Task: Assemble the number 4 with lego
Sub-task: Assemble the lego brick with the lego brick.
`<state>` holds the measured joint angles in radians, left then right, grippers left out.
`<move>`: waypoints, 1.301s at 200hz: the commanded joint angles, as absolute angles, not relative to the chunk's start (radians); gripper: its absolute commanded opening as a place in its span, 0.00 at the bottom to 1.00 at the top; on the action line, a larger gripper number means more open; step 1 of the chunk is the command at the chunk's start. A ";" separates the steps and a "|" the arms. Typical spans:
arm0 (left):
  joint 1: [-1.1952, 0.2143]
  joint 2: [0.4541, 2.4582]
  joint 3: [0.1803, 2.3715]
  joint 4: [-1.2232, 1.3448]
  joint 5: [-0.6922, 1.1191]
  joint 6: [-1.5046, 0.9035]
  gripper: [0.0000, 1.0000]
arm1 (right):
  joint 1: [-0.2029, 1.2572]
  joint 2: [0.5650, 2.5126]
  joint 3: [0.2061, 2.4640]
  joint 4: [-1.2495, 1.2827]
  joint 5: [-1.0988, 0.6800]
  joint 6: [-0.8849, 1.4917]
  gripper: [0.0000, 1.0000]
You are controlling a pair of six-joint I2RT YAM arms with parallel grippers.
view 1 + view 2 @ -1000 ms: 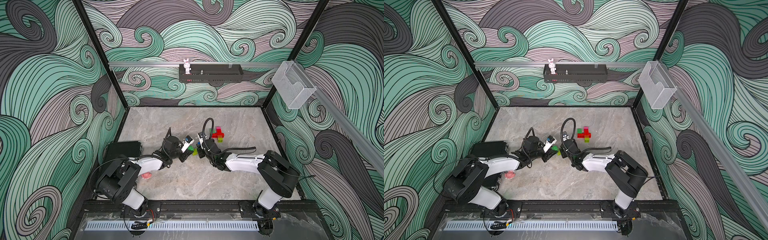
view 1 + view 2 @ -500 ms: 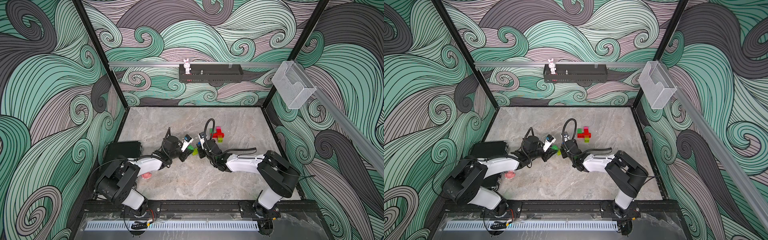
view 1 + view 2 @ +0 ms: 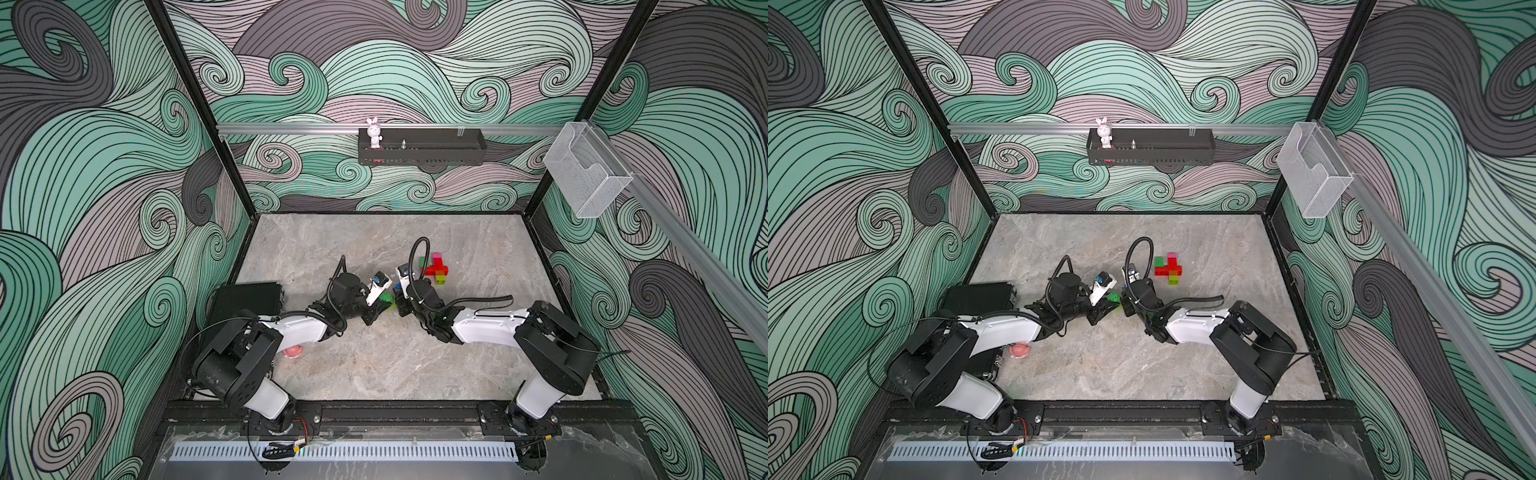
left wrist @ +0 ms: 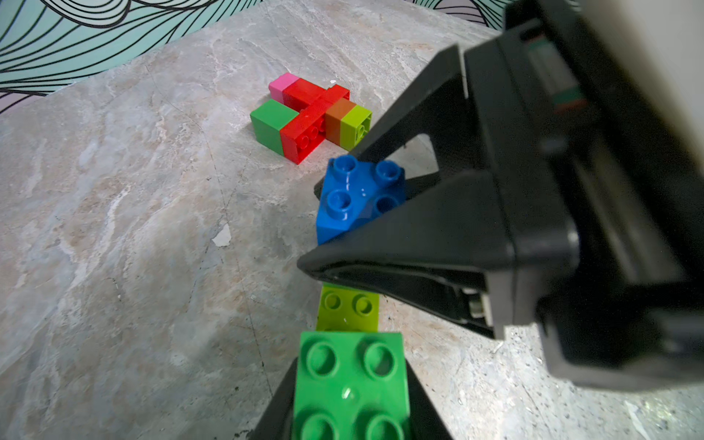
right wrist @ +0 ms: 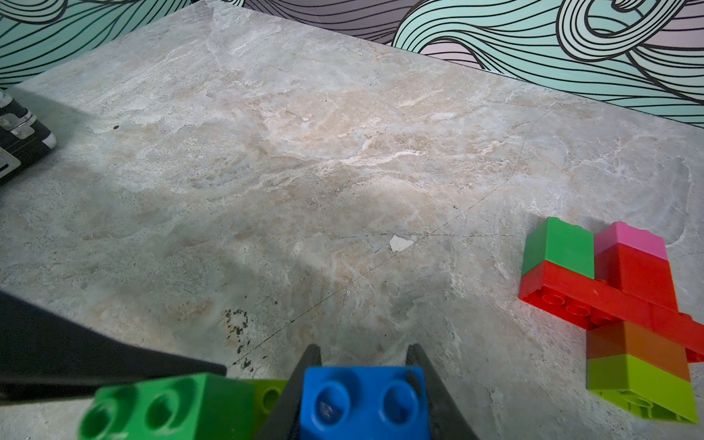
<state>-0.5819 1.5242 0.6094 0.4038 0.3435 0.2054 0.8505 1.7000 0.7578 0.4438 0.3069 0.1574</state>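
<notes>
A flat lego build (image 3: 434, 270) lies on the stone table, also in the other top view (image 3: 1168, 269): a red cross with green, pink, brown-orange and lime bricks (image 4: 308, 114) (image 5: 609, 289). My left gripper (image 4: 350, 362) is shut on a green brick (image 4: 350, 384) (image 3: 387, 297). A lime brick (image 4: 348, 306) touches the green brick's far end; whether they are joined I cannot tell. My right gripper (image 5: 364, 358) is shut on a blue brick (image 5: 364, 404) (image 4: 358, 194). The two grippers meet tip to tip just in front of the build.
A black case (image 3: 245, 297) lies at the table's left edge. A small pink object (image 3: 293, 352) sits under the left arm. On the back wall a black shelf (image 3: 422, 151) carries a bunny figurine (image 3: 374, 132). A clear bin (image 3: 586, 178) hangs on the right wall.
</notes>
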 commanded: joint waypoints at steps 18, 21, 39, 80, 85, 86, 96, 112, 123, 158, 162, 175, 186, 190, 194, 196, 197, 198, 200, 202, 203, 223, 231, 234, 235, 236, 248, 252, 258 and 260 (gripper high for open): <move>-0.594 1.578 0.657 0.429 0.321 0.242 0.00 | 0.857 1.805 0.675 0.113 0.205 0.154 0.00; -0.595 1.581 0.658 0.432 0.321 0.242 0.00 | 0.857 1.805 0.675 0.113 0.205 0.155 0.00; -0.596 1.603 0.651 0.448 0.318 0.258 0.00 | 0.857 1.803 0.673 0.114 0.207 0.155 0.00; -0.592 1.597 0.634 0.417 0.325 0.309 0.00 | 0.857 1.801 0.671 0.115 0.209 0.156 0.00; -0.591 1.590 0.632 0.407 0.328 0.316 0.00 | 0.857 1.802 0.670 0.115 0.209 0.156 0.00; -0.591 1.589 0.632 0.404 0.328 0.317 0.00 | 0.857 1.802 0.670 0.115 0.209 0.156 0.00; -0.588 1.578 0.633 0.381 0.328 0.326 0.00 | 0.857 1.802 0.670 0.115 0.209 0.156 0.00; -0.584 1.572 0.630 0.361 0.317 0.324 0.00 | 0.857 1.801 0.670 0.115 0.209 0.156 0.00; -0.582 1.576 0.625 0.375 0.305 0.306 0.00 | 0.857 1.802 0.670 0.116 0.208 0.156 0.00; -0.575 1.604 0.633 0.376 0.303 0.274 0.00 | 0.857 1.801 0.670 0.116 0.209 0.156 0.00; -0.574 1.604 0.634 0.379 0.301 0.271 0.00 | 0.857 1.802 0.670 0.117 0.207 0.156 0.00; -0.574 1.607 0.636 0.378 0.303 0.263 0.00 | 0.858 1.800 0.669 0.117 0.210 0.156 0.00; -0.572 1.605 0.633 0.377 0.304 0.262 0.00 | 0.857 1.801 0.669 0.117 0.212 0.156 0.00; -0.572 1.606 0.633 0.379 0.305 0.263 0.00 | 0.857 1.802 0.669 0.117 0.211 0.156 0.00; -0.572 1.605 0.631 0.378 0.305 0.262 0.00 | 0.857 1.801 0.669 0.117 0.212 0.156 0.00; -0.572 1.607 0.630 0.379 0.306 0.263 0.00 | 0.857 1.801 0.670 0.117 0.209 0.156 0.00; -0.572 1.607 0.629 0.379 0.305 0.263 0.00 | 0.857 1.801 0.669 0.117 0.211 0.156 0.00; -0.571 1.607 0.630 0.379 0.305 0.263 0.00 | 0.857 1.801 0.669 0.117 0.210 0.156 0.00; -0.571 1.608 0.629 0.379 0.305 0.262 0.00 | 0.857 1.801 0.670 0.117 0.211 0.157 0.00; -0.570 1.608 0.628 0.378 0.305 0.262 0.00 | 0.858 1.802 0.669 0.117 0.212 0.158 0.00; -0.569 1.609 0.628 0.378 0.304 0.262 0.00 | 0.858 1.802 0.669 0.117 0.212 0.158 0.00; -0.563 1.613 0.611 0.409 0.308 0.247 0.00 | 0.857 1.799 0.667 0.117 0.214 0.158 0.00; -0.563 1.615 0.612 0.407 0.308 0.247 0.00 | 0.857 1.798 0.667 0.117 0.215 0.158 0.00; -0.562 1.618 0.612 0.406 0.309 0.248 0.00 | 0.857 1.799 0.667 0.117 0.216 0.158 0.00; -0.562 1.618 0.612 0.406 0.310 0.248 0.00 | 0.857 1.798 0.667 0.117 0.215 0.158 0.00; -0.561 1.619 0.612 0.406 0.310 0.248 0.00 | 0.857 1.798 0.667 0.117 0.215 0.158 0.00; -0.560 1.625 0.613 0.403 0.310 0.257 0.00 | 0.857 1.798 0.666 0.117 0.215 0.158 0.00; -0.558 1.627 0.612 0.403 0.310 0.259 0.00 | 0.857 1.799 0.666 0.117 0.216 0.158 0.00; -0.555 1.629 0.612 0.407 0.313 0.258 0.00 | 0.857 1.797 0.666 0.117 0.216 0.158 0.00; -0.554 1.630 0.613 0.409 0.315 0.258 0.00 | 0.856 1.796 0.666 0.117 0.216 0.158 0.00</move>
<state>-0.5762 1.5848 0.6273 0.4564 0.3386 0.2642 0.8501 1.7000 0.7528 0.4519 0.3069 0.1570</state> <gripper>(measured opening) 0.341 0.348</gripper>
